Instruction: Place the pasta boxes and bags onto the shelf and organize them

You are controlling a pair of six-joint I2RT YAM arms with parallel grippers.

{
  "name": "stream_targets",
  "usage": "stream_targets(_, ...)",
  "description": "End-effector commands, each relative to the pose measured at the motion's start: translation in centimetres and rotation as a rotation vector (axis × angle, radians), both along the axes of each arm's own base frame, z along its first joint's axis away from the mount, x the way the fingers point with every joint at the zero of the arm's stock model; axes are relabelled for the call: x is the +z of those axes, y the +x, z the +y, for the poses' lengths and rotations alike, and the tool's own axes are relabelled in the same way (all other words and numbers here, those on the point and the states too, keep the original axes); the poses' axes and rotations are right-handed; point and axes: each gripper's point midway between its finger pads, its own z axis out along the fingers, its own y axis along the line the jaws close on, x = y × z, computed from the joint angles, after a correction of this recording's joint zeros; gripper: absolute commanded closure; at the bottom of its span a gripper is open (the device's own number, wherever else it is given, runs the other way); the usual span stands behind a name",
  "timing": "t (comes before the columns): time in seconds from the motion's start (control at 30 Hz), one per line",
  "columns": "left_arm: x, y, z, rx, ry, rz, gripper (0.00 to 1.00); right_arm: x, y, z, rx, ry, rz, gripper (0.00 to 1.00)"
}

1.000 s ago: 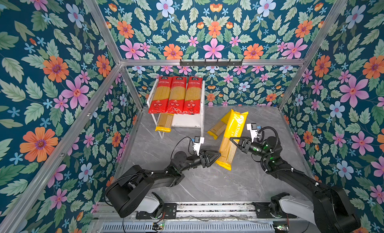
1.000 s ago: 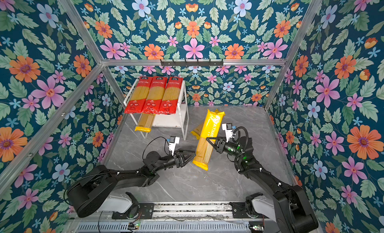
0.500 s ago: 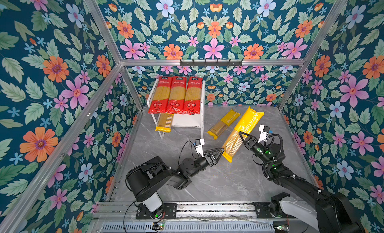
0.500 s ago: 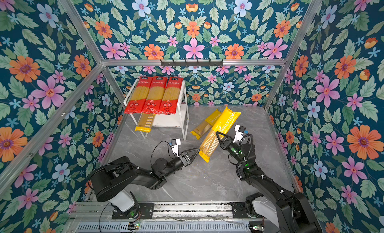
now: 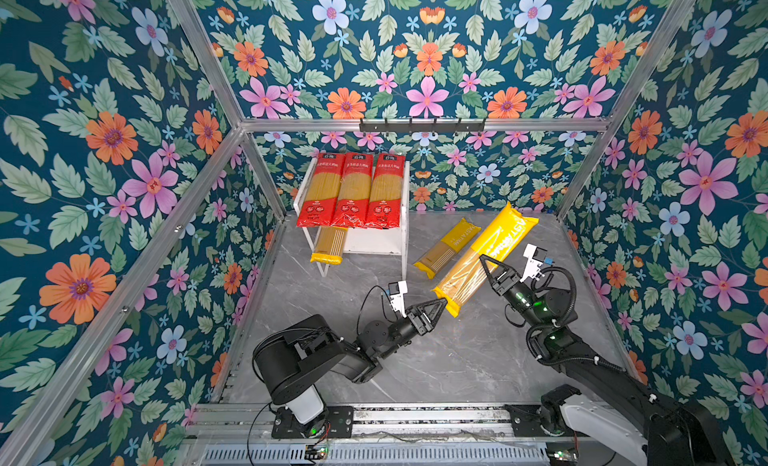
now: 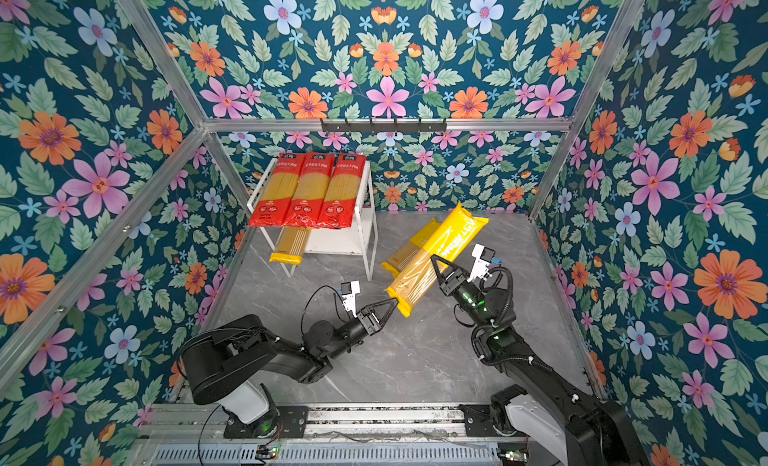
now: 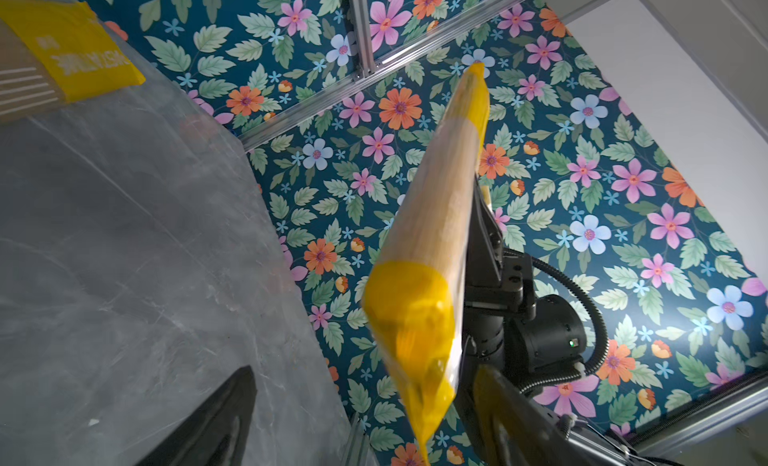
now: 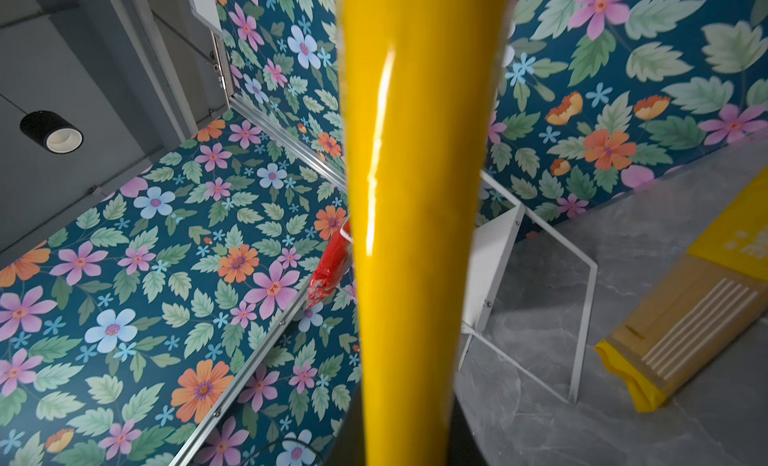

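Now the right gripper (image 5: 486, 262), clamped on the middle of a yellow pack (image 5: 503, 239), has swung it from near upright to a slant, top end toward 1 o'clock in both top views. The left gripper (image 5: 439, 308) has widened its jaws around the low end at 7 o'clock, seemingly without touching. This is likely a realignment before the shelf (image 5: 374, 245) at 11 o'clock, which has room below.

top views overhead; wrist views near yellow pack (image 7: 432, 218) (image 8: 411, 235).
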Motion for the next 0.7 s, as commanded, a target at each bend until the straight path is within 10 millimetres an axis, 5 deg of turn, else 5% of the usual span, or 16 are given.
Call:
stream_targets(0.0,2.3,-0.5,0.2,-0.005,-0.052,-0.071,0.15,3.7,-0.9,-0.4,-0.019,0.098,-0.123,1.00)
stream_targets(0.27,1.8,0.4,1.0,0.061,-0.052,-0.049,0.28,2.9,-1.8,2.4,0.058,0.187,-0.067,1.00)
stream_targets(0.53,1.3,1.2,2.5,0.138,-0.061,-0.008,0.59,0.8,-1.4,3.5,0.081,0.214,-0.011,1.00)
stream_targets(0.67,0.7,1.2,3.3,0.160,-0.060,0.021,0.77,-0.2,-1.1,4.3,0.111,0.215,0.015,0.84)
